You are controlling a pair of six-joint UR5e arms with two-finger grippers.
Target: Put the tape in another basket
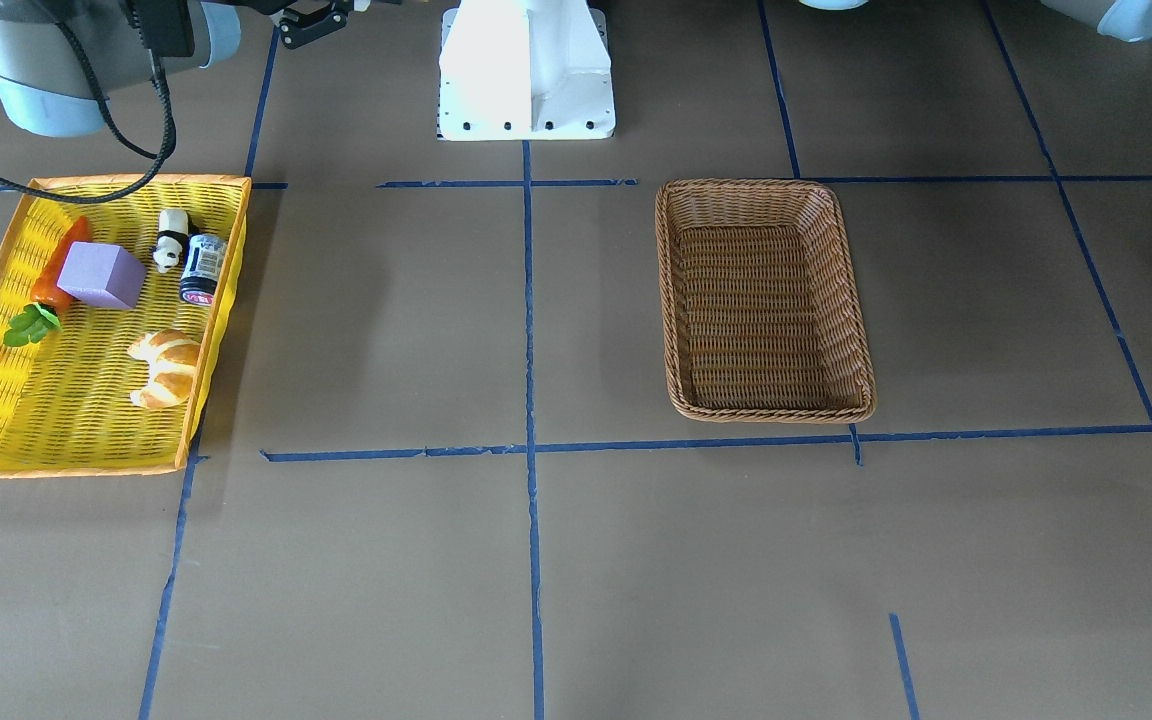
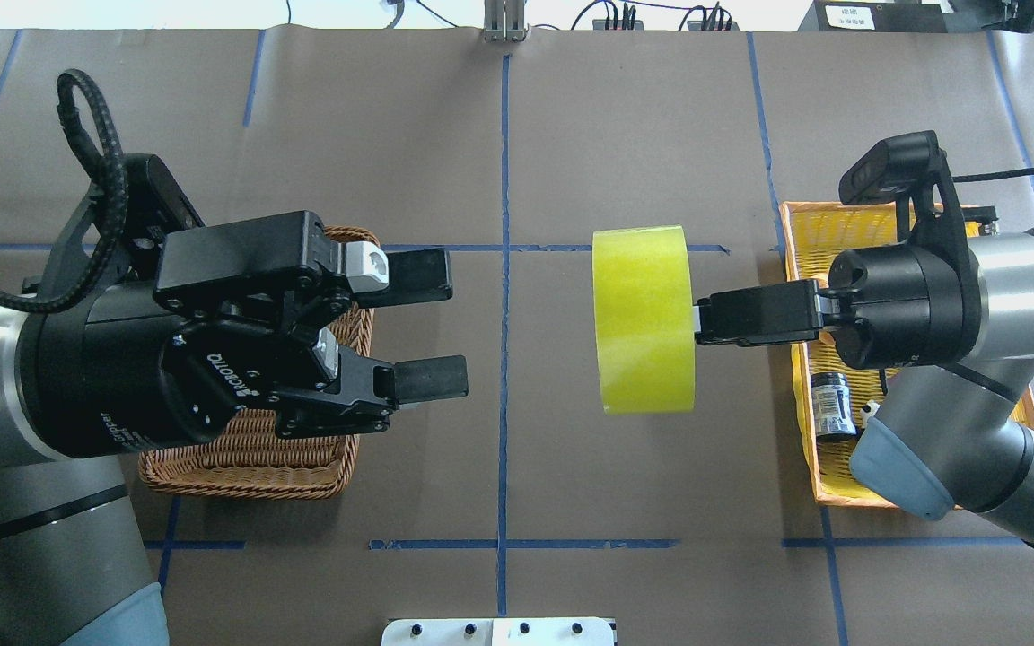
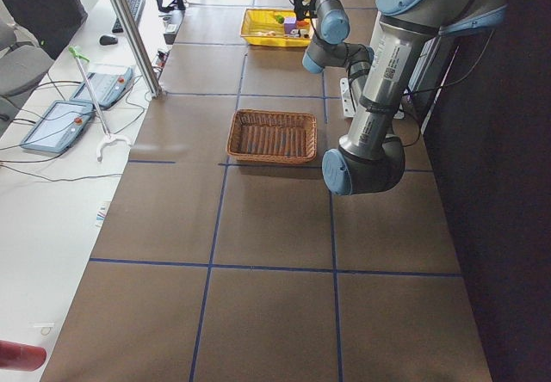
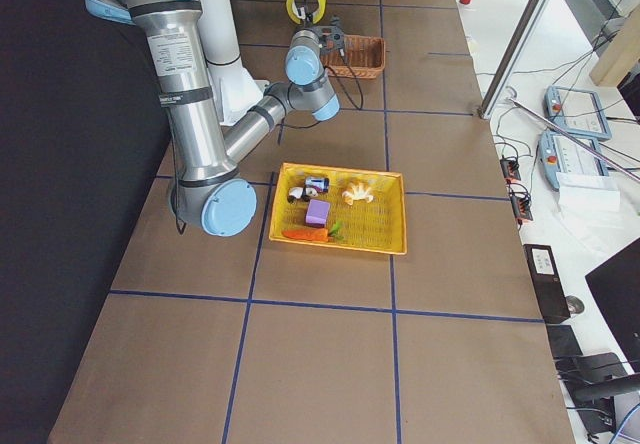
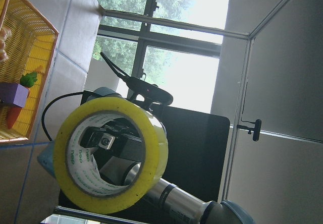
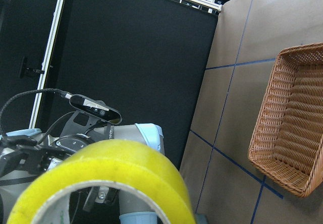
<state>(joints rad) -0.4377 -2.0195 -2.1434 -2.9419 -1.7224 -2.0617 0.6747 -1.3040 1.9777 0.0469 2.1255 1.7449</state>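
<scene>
Both grippers hang over the middle of the table (image 2: pixel 571 135), facing each other. The right gripper (image 2: pixel 698 323) pinches the tape (image 2: pixel 644 319) by its wall, holding the roll on edge in the air, just to the right of the centre line. The left gripper (image 2: pixel 432 325) has its fingers spread wide and is well apart from the roll.

From overhead the tape shows only its yellow-green outer band. The left wrist view looks straight through the ring and shows the white core with green print, with the right gripper's body behind it. The exterior right view shows the roll as a small ring, well above the table.

The basket (image 1: pixel 671 300) sits toward the table's left edge. The overhead view hides much of it under the left gripper, while the front-facing view shows it whole.

The yellow tray (image 1: pixel 86 430) lies by the right edge. The front-facing view shows its load, which the right arm mostly covers from overhead: a carrot (image 1: pixel 61 265), a purple block (image 1: pixel 104 275), a panda figure (image 1: pixel 171 240), a dark can (image 1: pixel 204 268) and a croissant (image 1: pixel 166 368).
</scene>
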